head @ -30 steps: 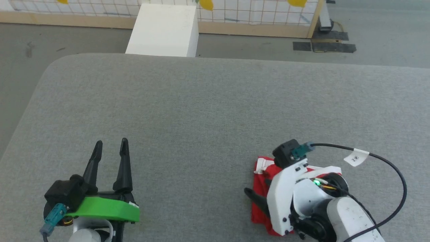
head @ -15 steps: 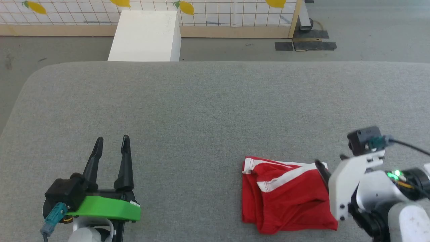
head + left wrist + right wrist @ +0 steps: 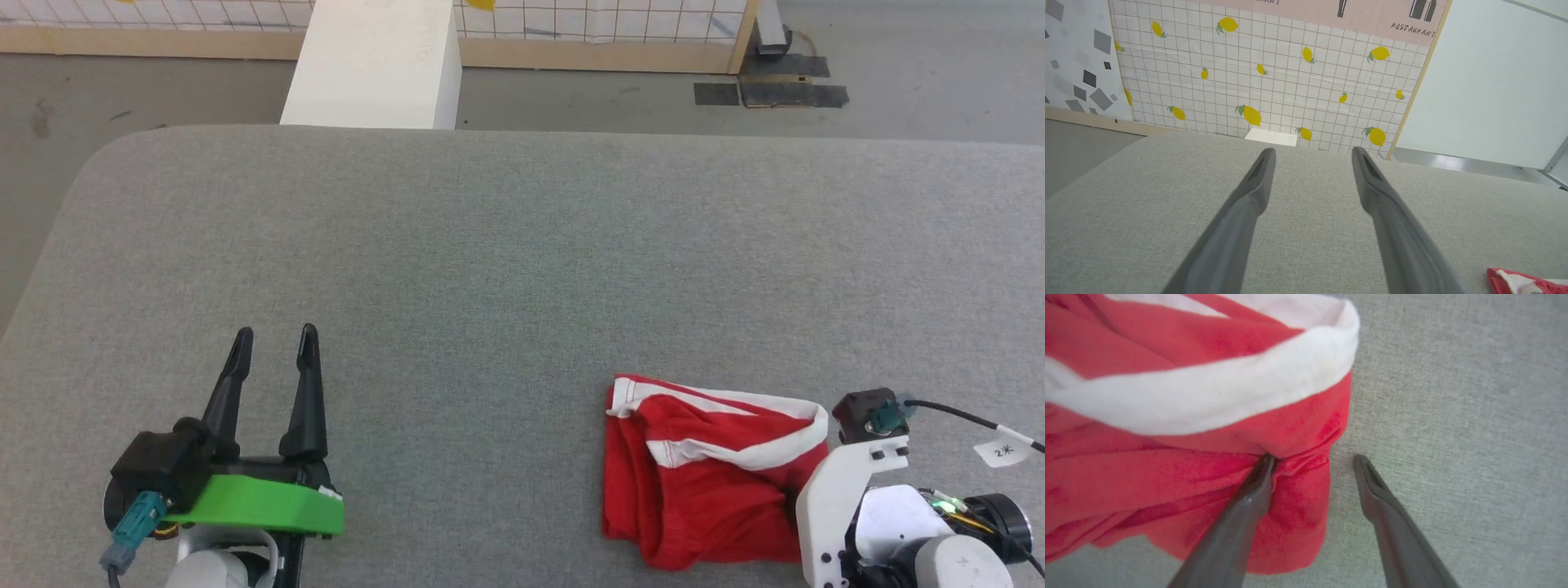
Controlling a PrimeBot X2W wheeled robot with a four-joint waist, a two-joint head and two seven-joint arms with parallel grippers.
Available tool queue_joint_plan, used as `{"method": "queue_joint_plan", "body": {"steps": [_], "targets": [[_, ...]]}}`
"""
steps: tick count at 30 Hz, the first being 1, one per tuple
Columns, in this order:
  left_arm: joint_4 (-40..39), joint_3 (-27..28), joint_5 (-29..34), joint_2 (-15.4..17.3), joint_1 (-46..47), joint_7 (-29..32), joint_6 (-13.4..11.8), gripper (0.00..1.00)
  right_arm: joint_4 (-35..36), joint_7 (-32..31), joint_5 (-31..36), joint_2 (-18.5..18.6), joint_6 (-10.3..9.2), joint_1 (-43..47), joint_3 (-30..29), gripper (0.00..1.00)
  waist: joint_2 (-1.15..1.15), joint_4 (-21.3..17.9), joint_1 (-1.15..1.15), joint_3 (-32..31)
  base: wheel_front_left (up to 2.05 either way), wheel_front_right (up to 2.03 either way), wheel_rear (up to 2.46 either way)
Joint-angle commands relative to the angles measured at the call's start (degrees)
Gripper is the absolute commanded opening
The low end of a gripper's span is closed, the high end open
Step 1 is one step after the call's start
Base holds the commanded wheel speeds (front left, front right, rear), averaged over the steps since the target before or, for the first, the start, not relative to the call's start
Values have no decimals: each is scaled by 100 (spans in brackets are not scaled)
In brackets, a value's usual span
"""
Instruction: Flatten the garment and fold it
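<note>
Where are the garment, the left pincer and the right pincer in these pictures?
garment [image 3: 702, 498]: head view, red cloth below the white band.
left pincer [image 3: 275, 335]: head view, midway between its fingertips.
right pincer [image 3: 1313, 458]: right wrist view, midway between its fingertips.

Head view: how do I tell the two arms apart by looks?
The left end effector has two long dark tapering fingers, a green bracket, black camera block, teal plug. The right end effector: same fingers, white bracket, black cable, white tag, green light.
</note>
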State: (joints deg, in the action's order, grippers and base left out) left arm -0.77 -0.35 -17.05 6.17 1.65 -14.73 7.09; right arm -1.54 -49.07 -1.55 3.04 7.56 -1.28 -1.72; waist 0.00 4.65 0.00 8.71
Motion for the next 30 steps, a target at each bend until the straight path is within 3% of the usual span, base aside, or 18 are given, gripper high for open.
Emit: {"method": "queue_joint_plan", "body": {"steps": [1,2,3,4,5,9,13,22,30], "targets": [[-12,20,-38,27,56,-27,39,100,-173,53,-14,-14,-8,-30,74,100,0,17,0,19,0,0,0],[-9,22,-39,27,57,-27,39,100,-263,122,-6,-14,-8,-61,119,100,0,22,0,20,0,0,0],[-6,25,-39,26,58,-27,39,100,-336,174,-8,-14,-8,-85,130,84,0,25,0,21,0,0,0],[-4,27,-38,24,61,-27,39,100,-427,220,-16,-14,-8,-110,148,36,0,29,0,21,0,0,0],[-3,28,-38,22,63,-27,39,100,-493,244,-19,-14,-8,-130,181,1,0,31,0,19,0,0,0],[-14,-29,-25,38,99,-27,39,100,-590,329,-101,50,-8,-245,298,0,0,-7,0,26,0,0,0],[-53,32,-40,52,50,-27,39,100,-545,322,-223,352,-8,-431,750,0,0,-342,0,50,0,0,0],[-172,57,-8,190,153,-27,39,100,-733,174,-855,1205,-8,-1583,2209,0,0,-2056,0,578,0,0,0],[-223,-27,73,487,464,-27,39,100,-1472,596,-1117,1561,-8,-2584,2360,0,0,-2939,0,987,0,0,0]]}}
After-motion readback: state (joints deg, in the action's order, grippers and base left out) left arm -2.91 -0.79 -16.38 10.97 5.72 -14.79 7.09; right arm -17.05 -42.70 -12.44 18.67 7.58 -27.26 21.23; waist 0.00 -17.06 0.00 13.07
